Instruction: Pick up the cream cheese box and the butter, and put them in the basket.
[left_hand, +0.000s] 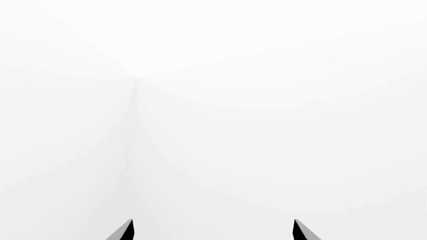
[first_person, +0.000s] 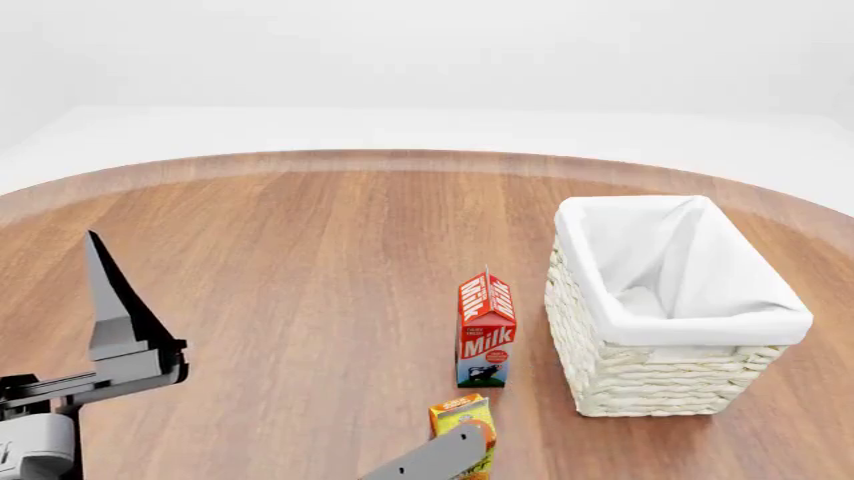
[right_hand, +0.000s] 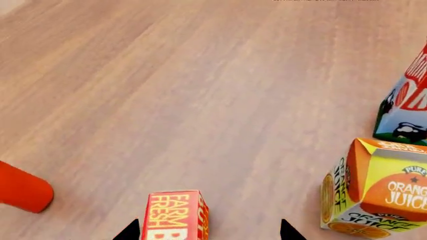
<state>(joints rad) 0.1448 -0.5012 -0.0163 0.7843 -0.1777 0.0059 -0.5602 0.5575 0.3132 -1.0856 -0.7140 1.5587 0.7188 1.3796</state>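
The butter (right_hand: 175, 216), a red box with yellow "FARM FRESH" lettering, lies on the wooden table between the fingertips of my right gripper (right_hand: 209, 232). The jaws are open and stand apart from the box on both sides. The basket (first_person: 627, 385), cream woven with a white lining, stands at the right of the table in the head view. My left gripper (left_hand: 213, 231) is open and empty, raised at the left and facing white wall; one of its fingers (first_person: 107, 290) shows in the head view. The cream cheese box is out of view.
An orange juice carton (right_hand: 377, 190) stands close beside the butter, also in the head view (first_person: 461, 412), partly behind my right arm (first_person: 427, 462). A red milk carton (first_person: 485, 328) stands left of the basket. A red ketchup bottle (right_hand: 23, 191) lies on the other side.
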